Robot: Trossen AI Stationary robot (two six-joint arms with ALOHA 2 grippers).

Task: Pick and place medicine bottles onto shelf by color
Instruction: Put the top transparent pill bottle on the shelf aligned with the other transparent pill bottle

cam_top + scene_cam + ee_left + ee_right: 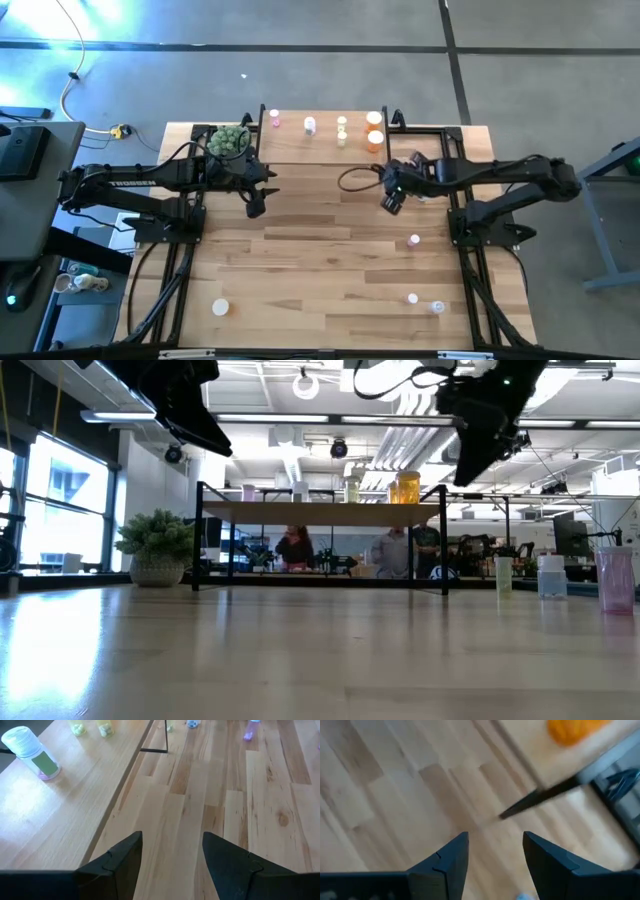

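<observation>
The left pincer [256, 205] is hanging above the light wooden plank surface [330, 270], just in front of the low shelf with the pale wooden top and thin black metal legs [325, 145]. Its two dark fingers [125, 862] are standing apart with nothing between them. The right pincer [390, 200] is hovering over the surface near the shelf's right end; its fingers [452, 857] are likewise standing apart and holding nothing.

Bottles are already standing on the shelf top: a small pink white-capped bottle [275, 119] toward the left end, a whitish-pink bottle [310, 125] beside it, two yellow-green bottles [342, 128] close together near the middle, and two larger orange bottles [374, 130] at the right end. The left wrist view is showing one white-capped pink bottle with a green label [31, 752] standing upright on the shelf top.

Other bottles are remaining on the surface: a pink one [414, 240] on the right side, a white-capped one [412, 298] and a clear one [437, 307] near the front right, and a white-capped one [220, 308] near the front left.

A green potted plant in a pale pot [229, 141] is sitting at the shelf's left end. In the low view, people [296, 550] are showing in the room behind the shelf.
</observation>
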